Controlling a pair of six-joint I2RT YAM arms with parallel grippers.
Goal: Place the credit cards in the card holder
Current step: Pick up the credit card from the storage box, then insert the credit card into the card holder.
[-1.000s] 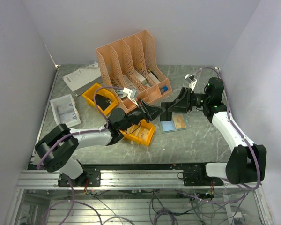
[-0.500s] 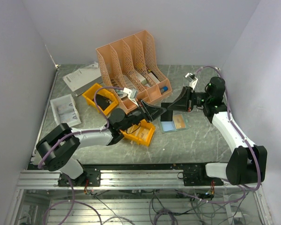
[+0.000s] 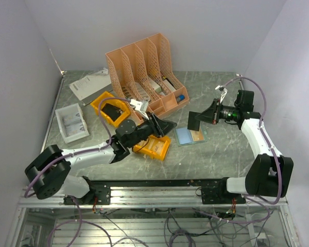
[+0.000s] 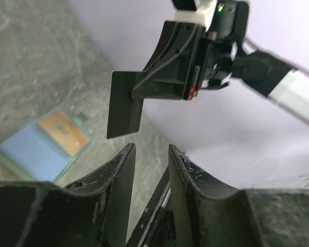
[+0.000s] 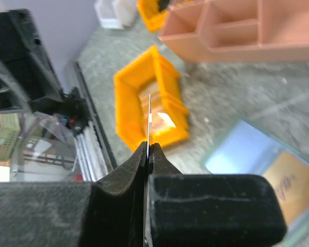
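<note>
handover done | left gripper has let go, jaws parted, empty | right gripper now clamps the credit card upright at its tips, drawn clear | card holder lies open below it, tan card inside | next, likely: lower card in

Overhead view looking down, wrist views close (sharing the card holder)

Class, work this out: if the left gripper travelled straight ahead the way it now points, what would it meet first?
Probably the card pinched in the right gripper, which sits directly ahead of the open left gripper. Depth is hard to judge.
</note>
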